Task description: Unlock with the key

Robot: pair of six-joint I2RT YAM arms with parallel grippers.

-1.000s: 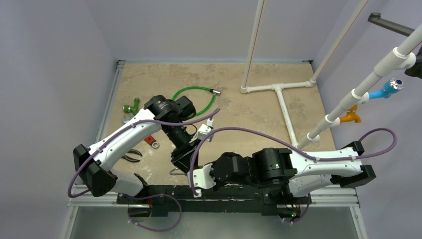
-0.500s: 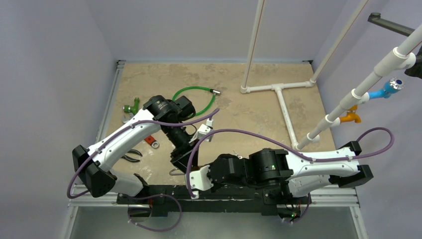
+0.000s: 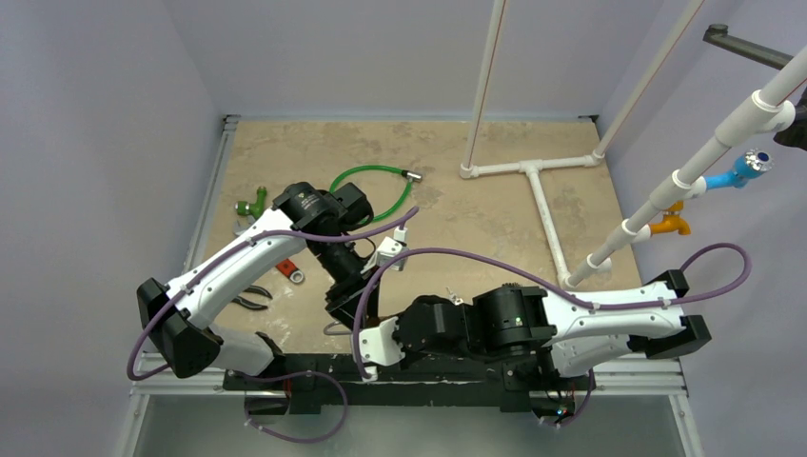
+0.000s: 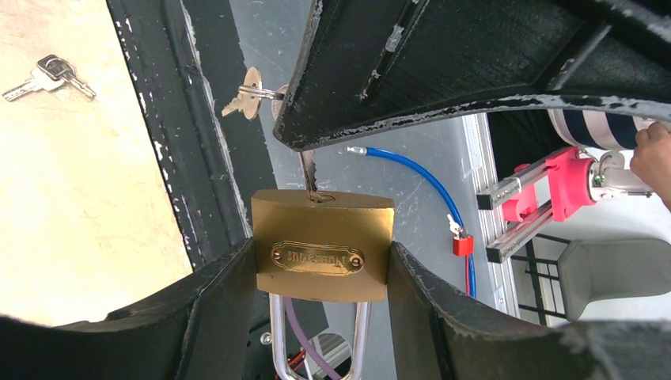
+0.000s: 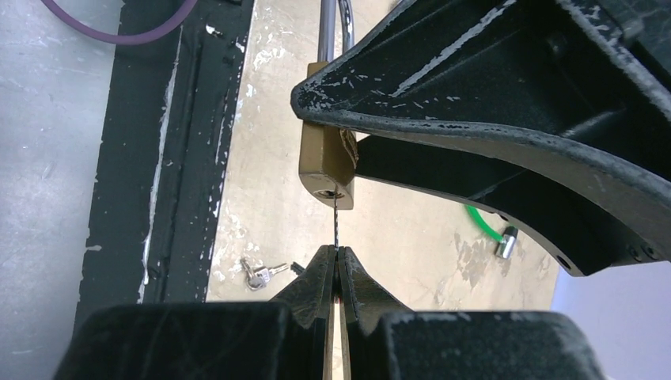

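Observation:
In the left wrist view my left gripper (image 4: 320, 273) is shut on a brass padlock (image 4: 323, 245), one black finger (image 4: 210, 305) on each side of its body, the steel shackle pointing back toward the wrist. My right gripper (image 5: 336, 257) is shut on a thin key (image 5: 336, 226) whose blade tip sits in the keyhole on the padlock's end face (image 5: 326, 170). The key blade (image 4: 308, 170) also shows entering the padlock in the left wrist view, with a second key (image 4: 248, 93) hanging from its ring. In the top view both grippers (image 3: 347, 303) (image 3: 373, 333) meet near the front edge.
A spare key pair (image 5: 261, 273) lies on the tan table. A green cable (image 3: 381, 186), a green fitting (image 3: 252, 204), a red tool (image 3: 288, 269) and pliers (image 3: 252, 301) lie at the left. A white pipe frame (image 3: 533, 181) stands at the back right.
My right arm has shifted slightly left, toward the padlock. My left arm holds the padlock in nearly the same place.

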